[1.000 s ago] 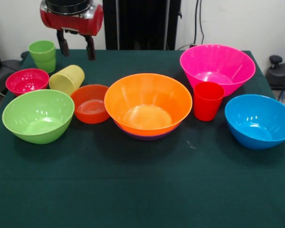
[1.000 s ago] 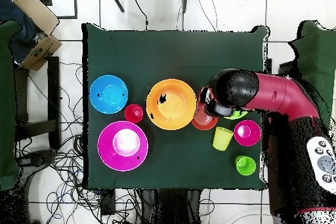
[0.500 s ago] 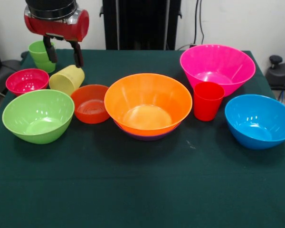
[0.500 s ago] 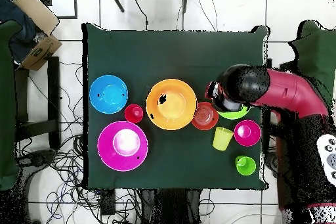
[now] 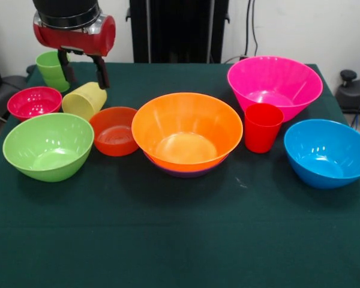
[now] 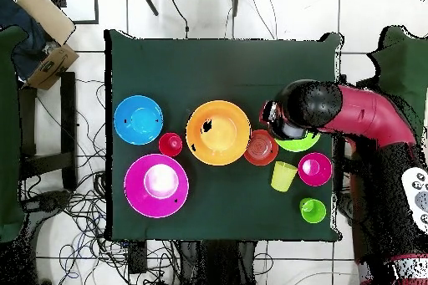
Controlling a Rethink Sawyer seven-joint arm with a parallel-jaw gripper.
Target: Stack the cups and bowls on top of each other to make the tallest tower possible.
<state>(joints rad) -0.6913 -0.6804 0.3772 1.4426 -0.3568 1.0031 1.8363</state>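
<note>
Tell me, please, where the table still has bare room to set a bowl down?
The whole near strip of the table, in front of the lime-green bowl, orange bowl and blue bowl, is bare. The left cluster around the yellow cup, under the gripper, is crowded.

Over the last second the end effector point(image 5: 83, 72) has shifted only slightly, staying above the left cluster, its two fingers spread apart and now slightly lower than half a second ago.
</note>
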